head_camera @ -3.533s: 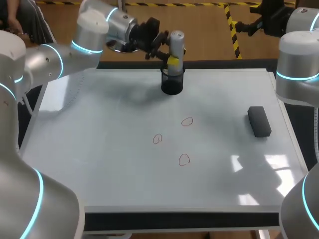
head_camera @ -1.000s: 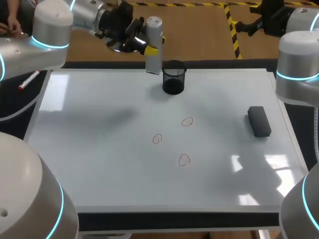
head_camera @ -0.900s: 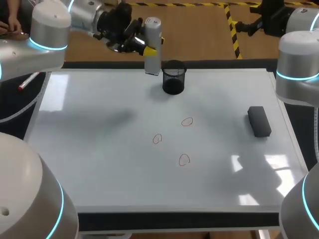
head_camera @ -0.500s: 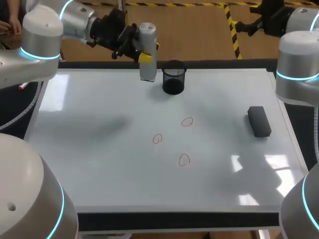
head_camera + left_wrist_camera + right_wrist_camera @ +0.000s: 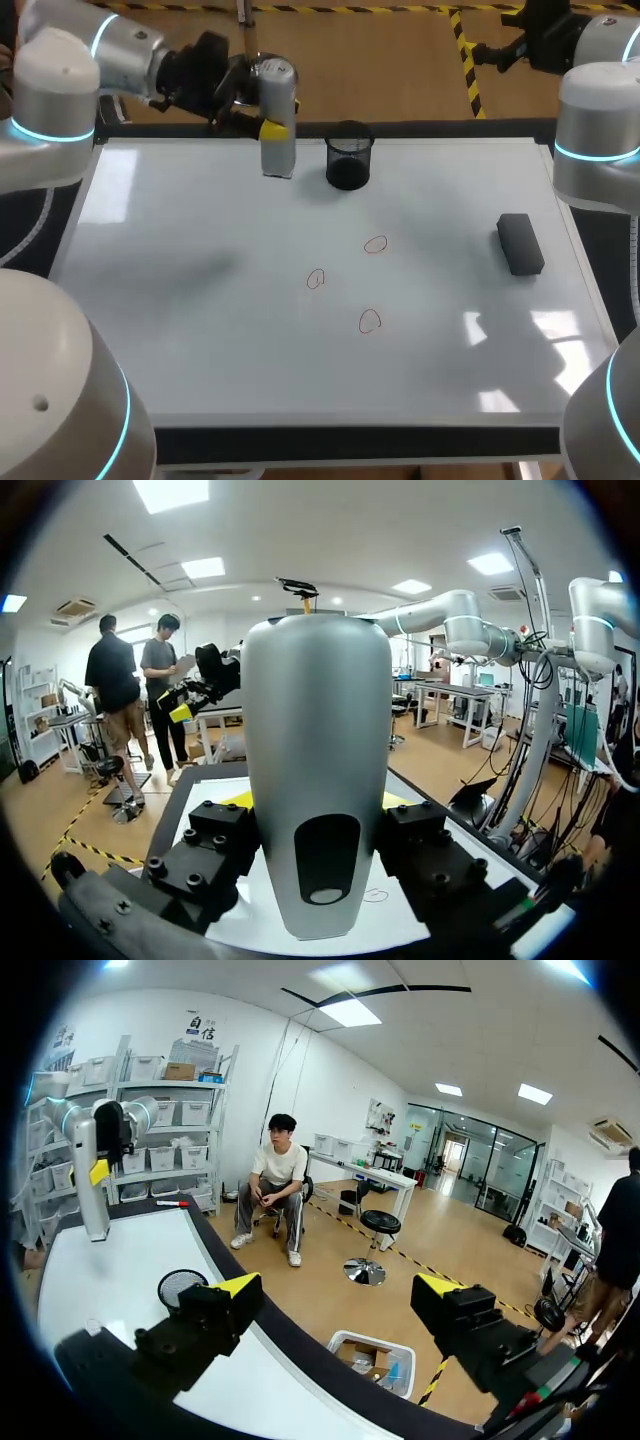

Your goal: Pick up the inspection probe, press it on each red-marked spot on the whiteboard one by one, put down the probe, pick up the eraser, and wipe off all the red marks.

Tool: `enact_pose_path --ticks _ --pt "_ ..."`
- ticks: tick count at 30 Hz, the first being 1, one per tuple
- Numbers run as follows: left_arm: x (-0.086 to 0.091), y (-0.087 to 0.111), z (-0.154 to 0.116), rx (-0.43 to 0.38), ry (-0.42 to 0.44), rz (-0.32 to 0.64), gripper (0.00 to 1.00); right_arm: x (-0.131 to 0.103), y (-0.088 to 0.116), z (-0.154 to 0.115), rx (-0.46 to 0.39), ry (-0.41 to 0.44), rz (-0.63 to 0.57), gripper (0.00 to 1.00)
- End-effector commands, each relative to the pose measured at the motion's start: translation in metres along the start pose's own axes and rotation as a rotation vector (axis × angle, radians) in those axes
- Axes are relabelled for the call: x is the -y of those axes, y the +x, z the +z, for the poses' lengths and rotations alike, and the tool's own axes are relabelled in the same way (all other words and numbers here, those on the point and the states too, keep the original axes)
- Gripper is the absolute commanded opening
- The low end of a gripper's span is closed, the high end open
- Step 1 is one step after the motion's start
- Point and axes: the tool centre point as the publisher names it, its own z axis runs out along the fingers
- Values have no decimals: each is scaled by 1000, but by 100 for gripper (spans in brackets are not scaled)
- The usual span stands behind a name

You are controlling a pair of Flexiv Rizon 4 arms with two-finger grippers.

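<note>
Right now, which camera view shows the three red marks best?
The head view: all three red marks lie unobstructed on the whiteboard. The left wrist view shows one faintly, beside the probe; the right wrist view shows none.

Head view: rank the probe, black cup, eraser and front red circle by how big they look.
Largest: probe, though held raised, nearer the camera.
Then black cup and eraser, about alike.
Smallest: front red circle.
</note>
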Motion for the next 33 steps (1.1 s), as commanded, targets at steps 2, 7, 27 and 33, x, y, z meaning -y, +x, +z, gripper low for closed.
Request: enact_pose_path --ticks 2,7,27,33 --pt "1 8 0 89 -1 -2 0 0 0 0 0 0 0 100" --pt "-3 11 3 85 2 -4 0 0 0 0 0 0 0 100" --pt "-7 13 6 56 17 -15 0 0 0 0 0 0 0 100" --pt "-7 13 6 56 17 -15 0 0 0 0 0 0 0 100"
